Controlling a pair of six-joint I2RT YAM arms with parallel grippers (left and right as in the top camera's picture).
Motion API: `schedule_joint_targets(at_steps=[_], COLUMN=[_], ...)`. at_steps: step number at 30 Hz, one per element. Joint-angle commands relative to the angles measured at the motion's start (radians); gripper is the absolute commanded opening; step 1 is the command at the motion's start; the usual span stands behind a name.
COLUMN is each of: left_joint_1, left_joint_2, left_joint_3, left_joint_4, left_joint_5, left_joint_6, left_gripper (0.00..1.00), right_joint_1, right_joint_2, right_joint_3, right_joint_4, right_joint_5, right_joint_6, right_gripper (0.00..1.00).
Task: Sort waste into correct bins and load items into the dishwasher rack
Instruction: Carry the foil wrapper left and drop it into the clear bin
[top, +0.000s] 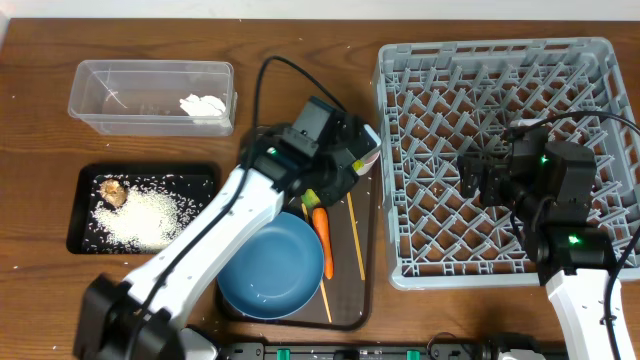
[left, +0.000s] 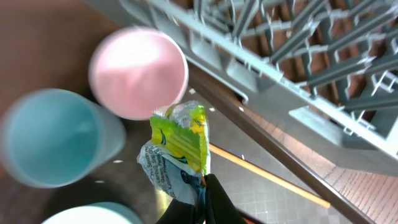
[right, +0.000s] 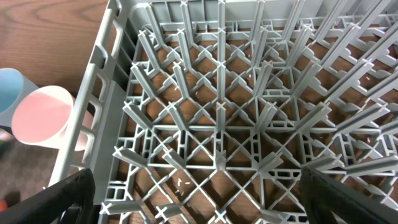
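Over the brown serving tray (top: 350, 300), the left gripper (left: 200, 186) is pinching the yellow-green foil wrapper (left: 181, 140) between closed fingers just beside the pink cup (left: 138, 71) and light-blue cup (left: 50, 137), while the right gripper (right: 199, 196) is hovering with fingers spread wide above the grey dishwasher rack (top: 480, 52), holding nothing.
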Motion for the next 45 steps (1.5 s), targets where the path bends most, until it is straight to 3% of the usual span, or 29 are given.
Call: schedule_joint_targets(at_steps=[1,5,8,20,25,26,29,32,40,45], left_joint_1=[0.006,0.052,0.121,0.514,0.583,0.589,0.604,0.615,0.600,0.545], left_joint_2=[-0.050,-0.062,-0.056,0.092,0.187,0.203,0.235,0.239,0.161,0.031], left_joint_3=[0.023,0.023,0.023,0.023,0.023,0.023,0.023,0.023,0.023,0.023], left_joint_4=[-0.002,0.048,0.140,0.566,0.624,0.626,0.639,0.647,0.620,0.481], left_joint_5=[-0.132,-0.330,-0.391,-0.388,-0.282,-0.285,-0.286,-0.286,-0.286,-0.285], left_joint_6=[-0.016,-0.016,-0.017,-0.016,0.010,0.010,0.010,0.010,-0.002,-0.002], left_gripper=[0.06,0.06,0.06,0.06,0.07,0.14,0.76,0.98,0.98,0.98], right_joint_1=[0.007,0.007,0.007,0.007,0.007,0.007,0.007,0.007,0.007,0.007], right_joint_2=[0.002,0.002,0.002,0.002,0.011,0.013,0.019,0.024,0.024,0.024], right_joint_3=[0.017,0.017,0.017,0.017,0.017,0.017,0.017,0.017,0.017,0.017], right_joint_4=[0.000,0.003,0.006,0.010,0.014,0.014,0.014,0.014,0.013,0.007], right_joint_5=[0.004,0.003,0.003,0.003,0.003,0.003,0.003,0.003,0.003,0.003], right_joint_6=[-0.011,-0.011,-0.011,-0.011,-0.011,-0.011,-0.011,-0.011,-0.011,-0.011], right_gripper=[0.99,0.99,0.99,0.99,0.99,0.99,0.99,0.99,0.99,0.99])
